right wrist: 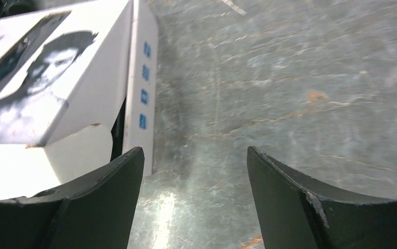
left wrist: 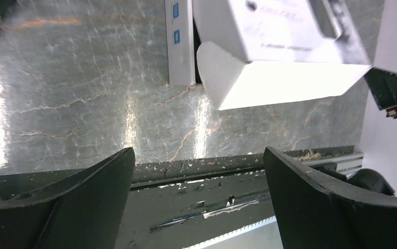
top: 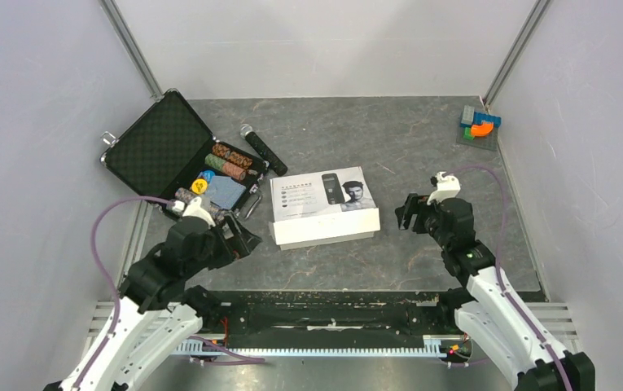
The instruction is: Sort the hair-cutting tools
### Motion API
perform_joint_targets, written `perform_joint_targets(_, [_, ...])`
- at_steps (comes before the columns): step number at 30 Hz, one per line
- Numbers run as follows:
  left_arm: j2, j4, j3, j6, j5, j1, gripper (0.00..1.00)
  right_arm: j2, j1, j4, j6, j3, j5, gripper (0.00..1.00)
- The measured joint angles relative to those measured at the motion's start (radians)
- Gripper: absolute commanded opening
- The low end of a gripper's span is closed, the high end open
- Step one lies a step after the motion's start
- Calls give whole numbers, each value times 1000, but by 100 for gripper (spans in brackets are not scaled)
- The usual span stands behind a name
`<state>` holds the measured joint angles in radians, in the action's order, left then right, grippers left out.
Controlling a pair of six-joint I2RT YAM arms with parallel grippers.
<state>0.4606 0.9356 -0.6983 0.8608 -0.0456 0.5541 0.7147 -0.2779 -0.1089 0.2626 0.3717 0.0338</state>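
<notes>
We see the left tool (top: 244, 241) hanging well above the grey worktop (top: 422, 147), near the front corner of an open black case (top: 157, 142) and a little to the left of a white box (top: 324, 208); its fingers stand wide apart and there is nothing between them, so it is released; in its own wrist view the left tool (left wrist: 199, 153) frames only bare worktop (left wrist: 82, 93) and the black rail at the near edge, while the white box (left wrist: 279, 52) lies beyond with one end flap standing out. The right tool (top: 405, 213) hovers just to the right of the same box, apart from it; its fingers are also spread and grasp nothing; in its wrist view the right tool (right wrist: 195, 151) shows bare worktop (right wrist: 289, 78) between the fingers, and the white box (right wrist: 56, 78), printed with a man's face, lies at the left. Inside the case lie coloured poker chips (top: 230, 163), and a black microphone (top: 264, 152) rests on the worktop just beside the case. A slim silvery thing that we take for the case's handle (top: 251, 204) lies at the near right edge of the case, between the case and the box; it is too small to be sure. Some coloured blocks (top: 480, 125) sit in the far right corner.
</notes>
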Motion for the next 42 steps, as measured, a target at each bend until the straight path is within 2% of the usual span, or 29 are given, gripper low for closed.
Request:
perform_joint_targets(4, [7, 61, -116, 0, -48, 0, 100, -45, 0, -36, -13, 27, -86, 75])
perform_joint_targets(8, [116, 26, -187, -15, -56, 0, 96, -36, 0, -45, -28, 70, -79, 74])
perform_joint_targets(19, [399, -229, -100, -33, 49, -22, 100, 125, 0, 32, -23, 105, 291, 75])
perform_joint_targets(24, [447, -319, -66, -33, 106, -69, 100, 175, 0, 71, 2, 105, 377, 76])
perform_joint_targets(30, [500, -439, -14, -31, 184, -151, 100, 147, 11, 93, 25, 105, 338, 81])
perform_joint_targets(36, [586, -519, 28, -30, 218, -171, 100, 86, 96, 137, 82, 58, 251, 82])
perform_joint_targets(42, [621, -554, 32, -30, 216, -186, 100, 181, 144, 221, 199, -14, 275, 81])
